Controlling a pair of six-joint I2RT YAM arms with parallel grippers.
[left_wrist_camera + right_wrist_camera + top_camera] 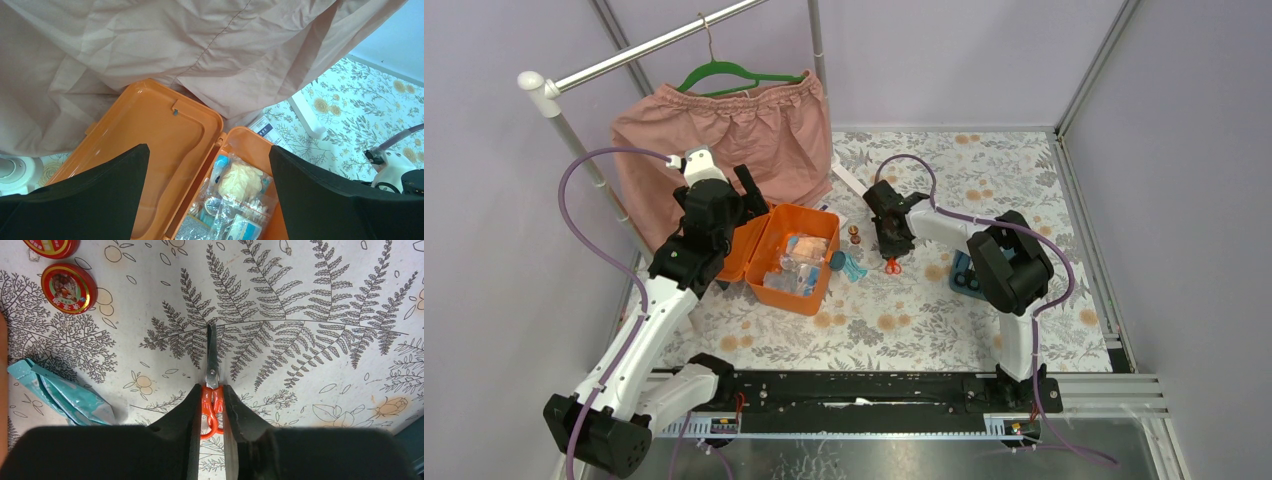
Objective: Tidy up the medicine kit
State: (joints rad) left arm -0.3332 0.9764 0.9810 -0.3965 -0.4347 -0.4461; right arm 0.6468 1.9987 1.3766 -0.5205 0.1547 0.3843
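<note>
The medicine kit (799,298) is an orange box, open left of centre, with its lid (746,250) laid back to the left. Clear bags of supplies (245,182) fill the base (250,142). My left gripper (752,200) hovers over the lid (150,125) and hinge, wide open and empty (208,146). My right gripper (889,245) is shut on the red handles of small scissors (212,360), which point away over the floral cloth (212,402). The dark teal insert tray (961,275) lies to the right, partly hidden by the right arm.
Two red tins (69,288) and a teal packet (65,395) lie between the box and the scissors. A pink garment (724,140) on a green hanger hangs behind the box and drapes down behind the lid's far edge. A white leaflet (265,130) lies behind the box.
</note>
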